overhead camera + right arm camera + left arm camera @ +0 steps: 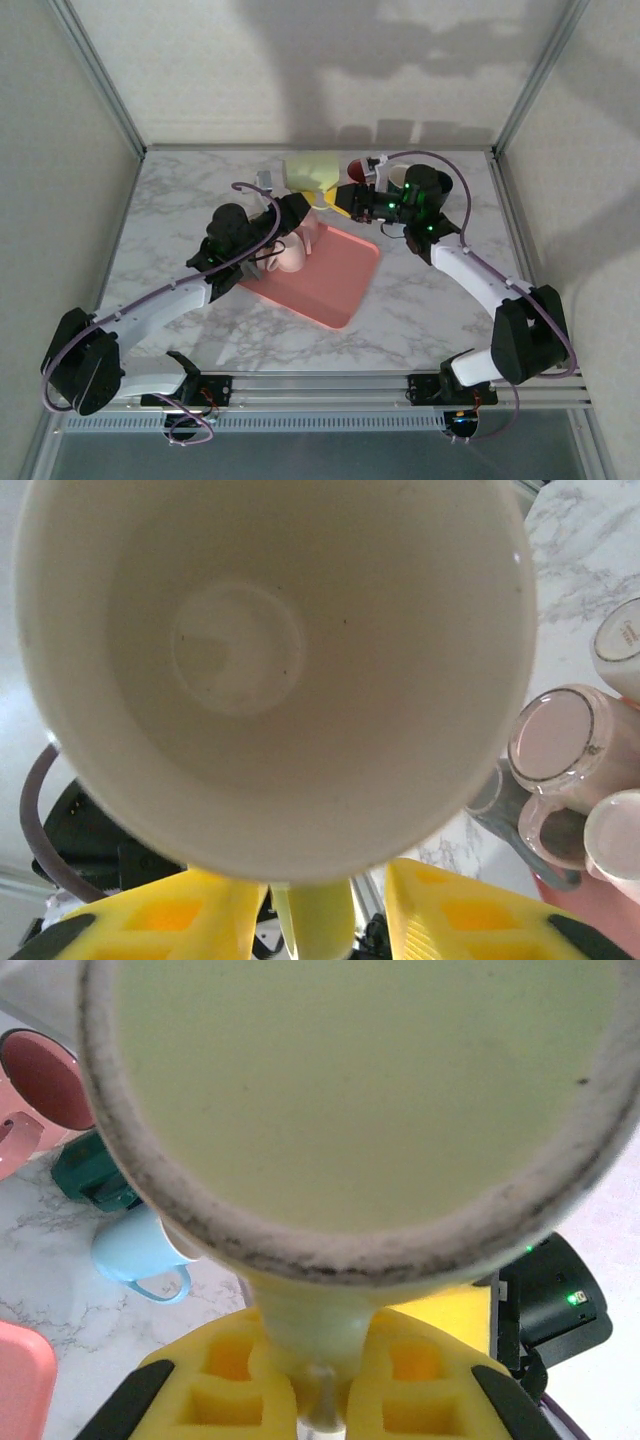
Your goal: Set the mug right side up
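Observation:
The pale yellow mug (310, 172) hangs on its side above the back of the table, between both arms. In the left wrist view I see its flat base (370, 1090) with a grey unglazed ring. My left gripper (318, 1360) is shut on the mug's handle (315, 1330), and it sits just in front of the mug in the top view (303, 203). The right wrist view looks into the mug's open mouth (270, 650). My right gripper (320, 905) straddles the handle (312, 920) with a gap at its right finger. It comes in from the right in the top view (348, 196).
A pink tray (340, 290) lies mid-table under the left arm, with a pink mug (290, 255) at its far-left end. A light blue mug (140, 1250) and a red-lined mug (45, 1080) stand below. Upturned pink mugs (560, 740) sit to the left.

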Available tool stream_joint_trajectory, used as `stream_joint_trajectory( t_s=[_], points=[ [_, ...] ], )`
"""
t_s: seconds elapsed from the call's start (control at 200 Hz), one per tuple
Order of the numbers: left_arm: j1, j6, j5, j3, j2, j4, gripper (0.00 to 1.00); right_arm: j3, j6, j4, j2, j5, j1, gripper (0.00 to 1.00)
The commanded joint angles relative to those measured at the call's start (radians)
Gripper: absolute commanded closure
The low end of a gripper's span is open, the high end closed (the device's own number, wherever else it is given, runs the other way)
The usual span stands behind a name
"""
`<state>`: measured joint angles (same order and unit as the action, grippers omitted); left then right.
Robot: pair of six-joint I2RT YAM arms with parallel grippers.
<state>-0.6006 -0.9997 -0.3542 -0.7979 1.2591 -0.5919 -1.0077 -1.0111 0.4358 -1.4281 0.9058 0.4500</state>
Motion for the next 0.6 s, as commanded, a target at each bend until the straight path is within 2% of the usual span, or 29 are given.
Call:
stream_joint_trajectory(
  t_s=[0.0,0.14,0.391,0.596],
  points=[
    [-0.01,-0.008,-0.031,-0.032,-0.005,-0.151,1.0,-0.037,-0.039,0.074,-0.02,-0.035,0.018,0.65],
    [-0.01,-0.017,-0.045,-0.031,0.008,-0.169,1.0,-0.04,-0.067,0.106,-0.037,-0.048,0.036,0.72],
    [-0.011,-0.029,-0.052,-0.018,0.022,-0.185,1.0,-0.04,-0.021,0.06,-0.004,-0.088,0.043,1.0],
    [-0.01,0.014,-0.057,-0.012,0.034,-0.19,1.0,-0.042,0.043,0.018,0.009,-0.096,0.044,1.0]
  ],
)
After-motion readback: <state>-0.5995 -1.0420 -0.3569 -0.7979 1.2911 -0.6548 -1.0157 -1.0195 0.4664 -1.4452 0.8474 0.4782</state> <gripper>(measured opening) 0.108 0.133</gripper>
